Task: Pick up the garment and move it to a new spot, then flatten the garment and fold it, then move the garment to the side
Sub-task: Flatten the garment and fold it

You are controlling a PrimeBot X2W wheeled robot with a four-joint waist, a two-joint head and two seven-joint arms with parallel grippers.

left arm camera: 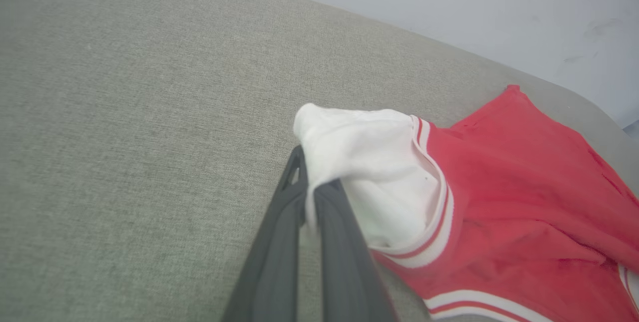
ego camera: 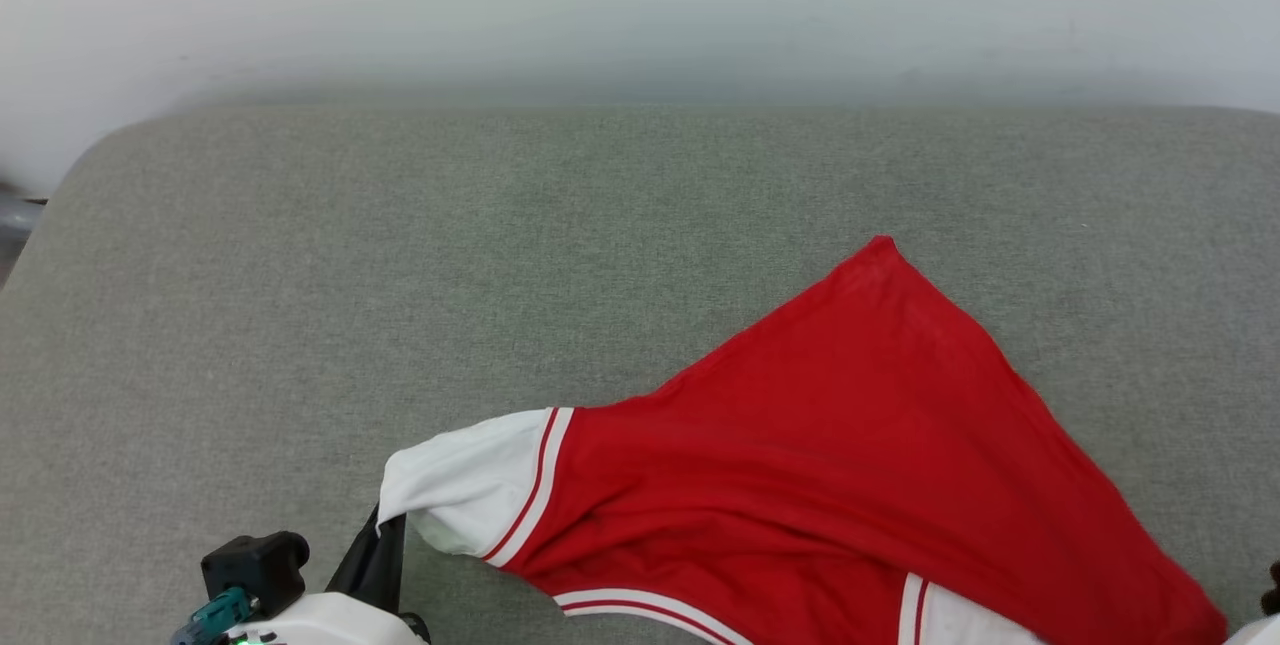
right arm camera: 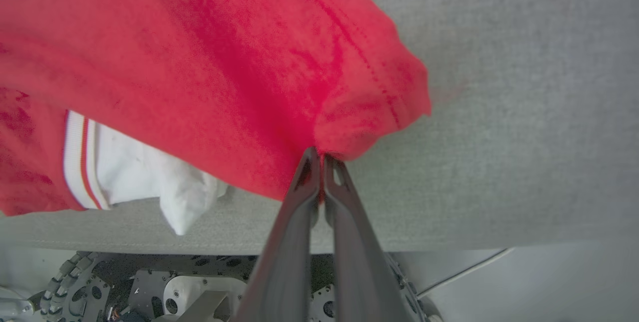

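Dark fingers of my left claw (left arm camera: 312, 187) rise nearest in the left wrist view. They are clamped tight on a bunched edge of the white sleeve (left arm camera: 369, 162) of the shirt (left arm camera: 524, 187). That sleeve puffs up over my fingertips, and its red and white striped trim curves just beyond them. From the head view the same claw (ego camera: 390, 530) sits at the lower left. Its tips are tucked under the sleeve's end, which is raised a little off the grey padded top (ego camera: 400, 255).

My right claw (right arm camera: 322, 162) is closed too, fingers side by side, pinching the red cloth at a corner with a stitched edge. That edge runs up and away from the pinch. Left of these fingers in the right wrist view, the other sleeve (right arm camera: 150, 177) droops in a limp white point near the padded top's near edge. Below that edge, parts of my own base (right arm camera: 150, 292) show.

The shirt lies on the near right part of the padded top, plain red side up, drawn out between my two claws along the near edge. One far corner points away toward the pale wall (ego camera: 640, 5). Whether its middle rests flat or hangs slightly, I cannot tell.
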